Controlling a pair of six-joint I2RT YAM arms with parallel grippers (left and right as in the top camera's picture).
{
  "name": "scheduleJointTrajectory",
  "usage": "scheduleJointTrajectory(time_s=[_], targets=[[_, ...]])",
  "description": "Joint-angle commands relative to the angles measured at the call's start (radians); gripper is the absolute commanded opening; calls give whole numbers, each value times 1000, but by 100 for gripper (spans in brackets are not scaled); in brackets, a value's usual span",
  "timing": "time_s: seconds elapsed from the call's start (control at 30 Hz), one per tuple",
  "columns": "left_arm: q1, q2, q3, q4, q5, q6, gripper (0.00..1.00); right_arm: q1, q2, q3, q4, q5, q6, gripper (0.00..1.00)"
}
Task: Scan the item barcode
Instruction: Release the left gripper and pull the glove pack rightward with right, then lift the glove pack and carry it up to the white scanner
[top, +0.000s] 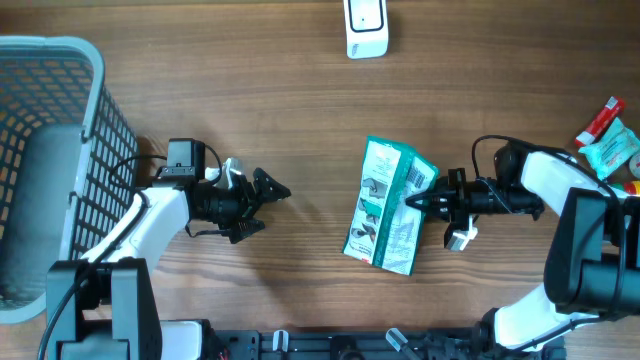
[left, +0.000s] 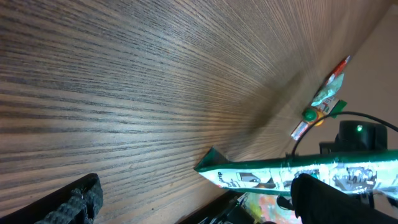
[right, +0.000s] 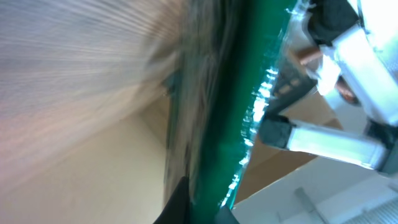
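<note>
1. The right hand (top: 420, 202) is pinching shut on the right edge of the green-and-white printed foil packet (top: 388, 205), which is sitting over the middle of the wooden tabletop (top: 300, 110).
2. The packet's long axis is running near to far, and the white handheld scanner (top: 366, 28) is lying well beyond its far end.
3. The left hand (top: 262, 208) is gaping wide and holding nothing, left of the packet.
4. Pictures and print are showing on the packet, but nothing is coming through legibly.

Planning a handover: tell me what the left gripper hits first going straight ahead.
Likely the green-and-white foil packet, pinched by the right gripper; only bare wooden table lies between, though heights are unclear.
</note>
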Motion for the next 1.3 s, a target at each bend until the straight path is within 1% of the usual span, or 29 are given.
scheduleJointTrajectory(time_s=[0.0, 0.07, 0.1, 0.13, 0.23, 0.33, 0.4, 0.5, 0.57, 0.63, 0.77, 0.93, 1.1, 1.27], targets=[[-5, -18, -7, 0, -2, 5, 100, -3, 10, 67, -198, 1, -189, 4], [-5, -18, -7, 0, -2, 5, 100, -3, 10, 100, -416, 3, -230, 4], [-5, -18, -7, 0, -2, 5, 100, -3, 10, 104, -422, 9, -229, 4], [-5, -18, -7, 0, -2, 5, 100, -3, 5, 111, -427, 11, -197, 4], [-5, -18, -7, 0, -2, 5, 100, -3, 5, 111, -427, 53, -5, 4], [-5, -18, -7, 0, -2, 5, 100, -3, 6, 111, -369, 95, 97, 4], [-5, -18, -7, 0, -2, 5, 100, -3, 6, 111, -316, 108, 103, 4], [-5, -18, -7, 0, -2, 5, 100, -3, 6, 111, -305, 107, 87, 5], [-5, -18, -7, 0, -2, 5, 100, -3, 6, 111, -290, 108, 19, 4], [-5, -18, -7, 0, -2, 5, 100, -3, 6, 111, -267, 100, -131, 4], [-5, -18, -7, 0, -2, 5, 100, -3, 6, 111, -287, 33, -333, 4], [-5, -18, -7, 0, -2, 5, 100, -3, 5, 120, -430, 27, -575, 4], [-5, -18, -7, 0, -2, 5, 100, -3, -18, 152, -431, 61, -652, 4], [-5, -18, -7, 0, -2, 5, 100, -3, -118, 187, -430, 100, -644, 4]])
